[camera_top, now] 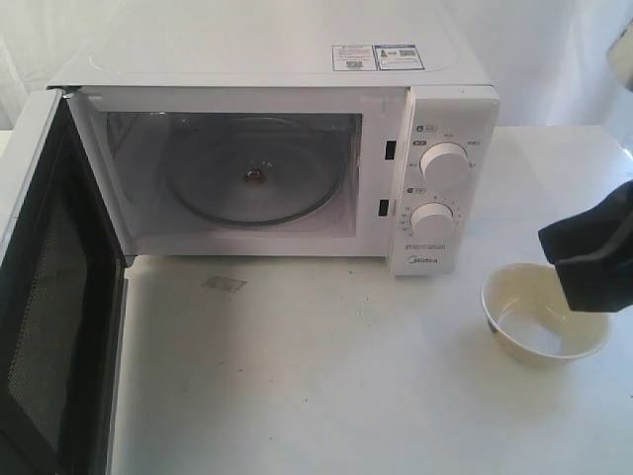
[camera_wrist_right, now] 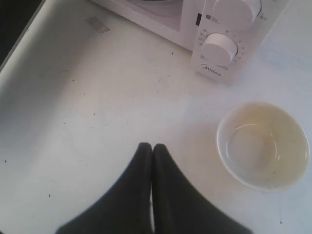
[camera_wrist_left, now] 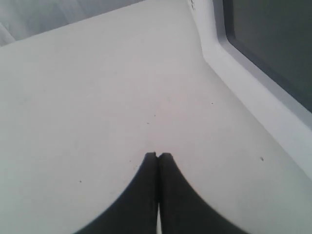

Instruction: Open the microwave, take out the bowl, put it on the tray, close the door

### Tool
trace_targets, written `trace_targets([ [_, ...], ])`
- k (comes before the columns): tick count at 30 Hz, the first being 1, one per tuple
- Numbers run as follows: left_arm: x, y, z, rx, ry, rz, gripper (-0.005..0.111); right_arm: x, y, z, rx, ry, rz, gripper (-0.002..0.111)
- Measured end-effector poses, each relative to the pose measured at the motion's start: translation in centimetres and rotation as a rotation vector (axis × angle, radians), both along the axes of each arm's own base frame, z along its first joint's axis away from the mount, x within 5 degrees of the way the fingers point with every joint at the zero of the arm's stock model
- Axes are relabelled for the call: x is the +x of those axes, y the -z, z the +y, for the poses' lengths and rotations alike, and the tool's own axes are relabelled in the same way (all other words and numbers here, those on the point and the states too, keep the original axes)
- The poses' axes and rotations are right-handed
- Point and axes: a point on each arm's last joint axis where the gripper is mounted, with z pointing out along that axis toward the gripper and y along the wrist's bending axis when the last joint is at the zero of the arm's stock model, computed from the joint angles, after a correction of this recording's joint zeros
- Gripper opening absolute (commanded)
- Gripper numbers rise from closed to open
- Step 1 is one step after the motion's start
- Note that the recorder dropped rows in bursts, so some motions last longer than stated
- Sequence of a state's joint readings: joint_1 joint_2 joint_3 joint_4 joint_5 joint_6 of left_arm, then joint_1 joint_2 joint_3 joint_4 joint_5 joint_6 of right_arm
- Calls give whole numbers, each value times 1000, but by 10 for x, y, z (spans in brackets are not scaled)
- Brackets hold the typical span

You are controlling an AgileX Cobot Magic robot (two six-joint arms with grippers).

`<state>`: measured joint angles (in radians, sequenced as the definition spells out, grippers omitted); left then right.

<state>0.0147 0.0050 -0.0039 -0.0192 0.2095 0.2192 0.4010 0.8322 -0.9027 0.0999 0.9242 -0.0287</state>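
On the table (camera_top: 326, 396), right of the microwave (camera_top: 247, 59) and just in front of its dial panel (camera_top: 450, 119), is the bowl (camera_top: 519, 322). It stands upright, straight on the tabletop. The inside is glossy with a faint ring low down. I can't tell whether that is a little clear liquid or just the base.

The door (camera_top: 49, 297) hangs wide open to the left, with the mesh side of its dark window showing. The cavity holds the glass turntable (camera_top: 252, 183), with a brown hub at its centre. Two dials (camera_top: 445, 163) sit one above the other on the panel. Stickers (camera_top: 378, 56) are on top, toward the front right. A small grey patch (camera_top: 225, 284) lies on the table just in front of the cavity.

The right gripper (camera_wrist_right: 152, 146) has its fingers (camera_wrist_right: 139, 185) pressed together, tips touching, with nothing between them. The wrist cam shows the bowl beside the tips, with bare table between. From the room cam the dark gripper comes in at the right edge and overlaps the bowl's far rim. Height over the rim is not readable there.

The left gripper (camera_wrist_left: 157, 156) also has its fingers (camera_wrist_left: 141, 195) together, clamped on nothing. It hangs over bare table, with the door's white frame and dark window just beside it.
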Motion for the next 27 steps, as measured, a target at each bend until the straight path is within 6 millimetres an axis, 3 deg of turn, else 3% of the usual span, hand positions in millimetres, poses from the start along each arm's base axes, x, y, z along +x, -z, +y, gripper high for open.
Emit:
trace_targets([
  [7,1,-2,1,81,20,-29,0,4,-4,1,22,3,-58,0],
  [27,2,-5,1,85,18,-63,0,5,-5,1,30,5,-75,0],
])
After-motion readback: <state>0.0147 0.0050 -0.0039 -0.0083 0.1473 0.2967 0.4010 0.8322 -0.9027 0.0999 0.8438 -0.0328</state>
